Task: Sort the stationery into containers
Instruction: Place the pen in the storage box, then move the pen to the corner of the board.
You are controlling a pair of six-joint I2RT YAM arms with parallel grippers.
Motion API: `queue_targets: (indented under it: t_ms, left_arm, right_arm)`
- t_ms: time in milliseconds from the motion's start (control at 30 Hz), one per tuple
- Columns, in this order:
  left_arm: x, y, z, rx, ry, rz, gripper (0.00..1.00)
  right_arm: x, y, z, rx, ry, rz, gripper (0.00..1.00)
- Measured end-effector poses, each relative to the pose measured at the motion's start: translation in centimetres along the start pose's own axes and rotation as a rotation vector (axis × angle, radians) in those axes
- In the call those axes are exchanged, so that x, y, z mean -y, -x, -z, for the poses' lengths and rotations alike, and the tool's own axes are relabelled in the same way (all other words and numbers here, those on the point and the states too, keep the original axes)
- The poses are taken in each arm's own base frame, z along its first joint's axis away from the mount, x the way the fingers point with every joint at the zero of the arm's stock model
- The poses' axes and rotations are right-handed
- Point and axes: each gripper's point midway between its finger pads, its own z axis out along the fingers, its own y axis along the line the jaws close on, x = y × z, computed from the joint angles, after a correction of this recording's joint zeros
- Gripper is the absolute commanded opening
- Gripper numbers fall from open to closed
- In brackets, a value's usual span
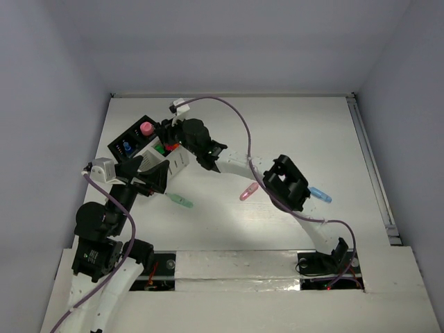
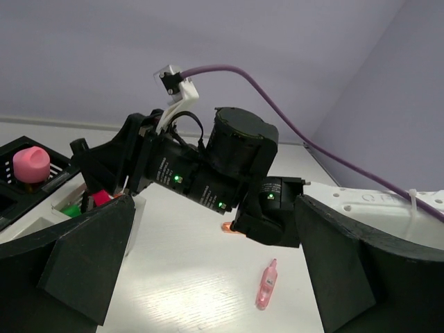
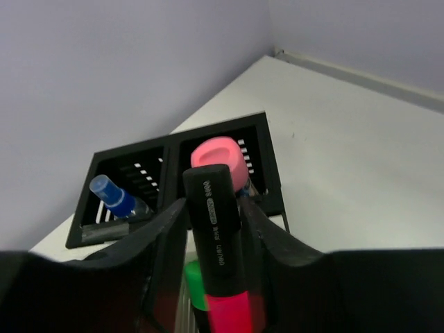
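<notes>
R gripper (image 3: 213,206) is over the white box (image 1: 179,161), pointing level across it. Black-capped pink highlighter (image 3: 215,236) stands upright betw. its fingers (image 3: 163,243), which sit tight on both sides. Can't tell if they grip it or only flank it. Green marker (image 3: 196,284) is just beside the highlighter, lower, in the same box.

Beyond R gripper is the black box (image 3: 132,156), right against the white one. Pink-cap marker (image 3: 218,158) is in the compartment directly behind the highlighter; blue pen (image 3: 111,195) is in the next compartment over.

L gripper (image 1: 149,172) is at the near side of the white box, jaws spread wide, nothing in them, facing R wrist.

Loose on table (image 1: 277,125):
- Mint marker (image 1: 180,201) lies close by L gripper, on its near side.
- Pink marker (image 1: 248,192) is well apart from both grippers, by the R forearm.
- Blue marker (image 1: 320,194) is farther out, past the R elbow.
</notes>
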Motion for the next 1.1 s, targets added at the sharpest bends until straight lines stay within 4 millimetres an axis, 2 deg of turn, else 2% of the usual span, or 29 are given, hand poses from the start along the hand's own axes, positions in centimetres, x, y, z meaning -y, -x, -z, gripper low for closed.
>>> queue_targets:
  t_ms: [33, 133, 267, 300, 367, 400, 433, 533, 600, 667, 733, 800, 867, 900, 933, 967, 1033, 1100]
  left_arm:
    - [0.0, 0.0, 0.0, 0.000, 0.000, 0.000, 0.99]
    - [-0.1, 0.1, 0.0, 0.002, 0.006, -0.001, 0.99]
    - [-0.2, 0.1, 0.0, 0.004, 0.010, -0.002, 0.99]
    - [-0.2, 0.1, 0.0, 0.004, 0.010, -0.002, 0.99]
    - [-0.2, 0.1, 0.0, 0.003, 0.010, -0.002, 0.99]
    - [-0.2, 0.1, -0.1, 0.003, 0.010, -0.002, 0.99]
    - [-0.2, 0.0, -0.1, 0.002, 0.010, -0.002, 0.99]
    - [-0.2, 0.0, -0.1, -0.001, 0.009, -0.002, 0.99]
    - [-0.2, 0.0, -0.1, -0.002, 0.006, -0.002, 0.99]
    - [-0.1, -0.1, -0.1, -0.003, 0.002, -0.002, 0.99]
    - [0.0, -0.1, -0.1, -0.007, -0.003, -0.002, 0.99]
    - [0.1, -0.3, -0.3, -0.014, -0.008, -0.002, 0.99]
    - [0.1, -0.6, -0.5, -0.030, -0.013, -0.001, 0.99]
    - [0.1, -0.9, -0.6, -0.040, -0.015, 0.000, 0.99]
    - [0.2, -1.1, -0.8, -0.051, -0.019, 0.000, 0.99]
    - [0.2, -1.4, -0.9, -0.063, -0.021, 0.001, 0.99]
    - [0.3, -2.0, -1.3, -0.086, -0.028, 0.010, 0.99]
    - [0.5, -2.6, -1.5, -0.109, -0.045, 0.025, 0.99]
  right_arm:
    - [0.1, -0.4, 0.1, -0.007, -0.001, 0.004, 0.55]
    - [0.3, -1.4, 0.4, -0.028, -0.004, 0.021, 0.67]
    - [0.3, -0.6, 1.6, -0.033, -0.005, 0.041, 0.66]
    - [0.3, 0.1, 2.2, -0.031, -0.010, 0.047, 0.64]
    - [0.5, 1.7, 4.2, -0.024, -0.029, 0.069, 0.49]
    - [0.7, 2.7, 5.3, -0.018, -0.044, 0.075, 0.41]
    - [0.9, 3.9, 6.4, -0.006, -0.061, 0.081, 0.28]
    - [2.4, 6.8, 10.8, 0.008, -0.137, 0.082, 0.10]
    - [4.0, 7.9, 13.6, -0.001, -0.200, 0.060, 0.07]
    - [6.5, 7.5, 16.4, -0.043, -0.275, 0.034, 0.04]
    - [9.8, 5.7, 19.5, -0.111, -0.365, -0.002, 0.06]
    - [12.6, 2.9, 22.7, -0.207, -0.450, -0.033, 0.10]
    - [14.9, -0.9, 26.1, -0.326, -0.535, -0.062, 0.32]
    - [15.4, -2.5, 27.6, -0.380, -0.560, -0.070, 0.40]
    - [15.7, -4.3, 29.3, -0.444, -0.586, -0.083, 0.58]
    - [15.6, -5.7, 30.7, -0.496, -0.600, -0.100, 0.66]
    - [15.4, -7.6, 32.6, -0.572, -0.616, -0.118, 0.79]
    - [15.0, -8.7, 33.7, -0.615, -0.623, -0.140, 0.80]
